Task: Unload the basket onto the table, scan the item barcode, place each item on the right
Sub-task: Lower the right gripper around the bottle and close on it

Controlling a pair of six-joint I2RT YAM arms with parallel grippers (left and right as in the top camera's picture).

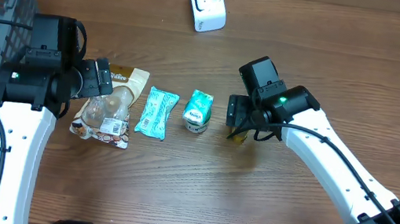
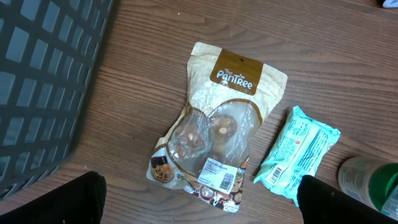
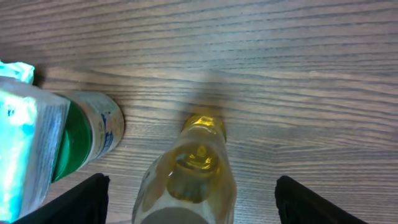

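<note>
Claw on right arm [image 3: 198,205] straddles yellow bottle [image 3: 199,155].

Overhead straight down, far; wrist cams close, downward, sharing green cup [image 3: 78,140].

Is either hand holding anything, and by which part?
Nothing is held. The right hand straddles the yellow bottle with gaps on both sides; the left hand is open above the bag.

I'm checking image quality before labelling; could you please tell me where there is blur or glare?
Overhead: evenly lit, sharp. Left wrist: snack pouch crisp, mild sheen on its clear window. Right wrist: yellow bottle close and blurred, table grain behind sharp.
</note>
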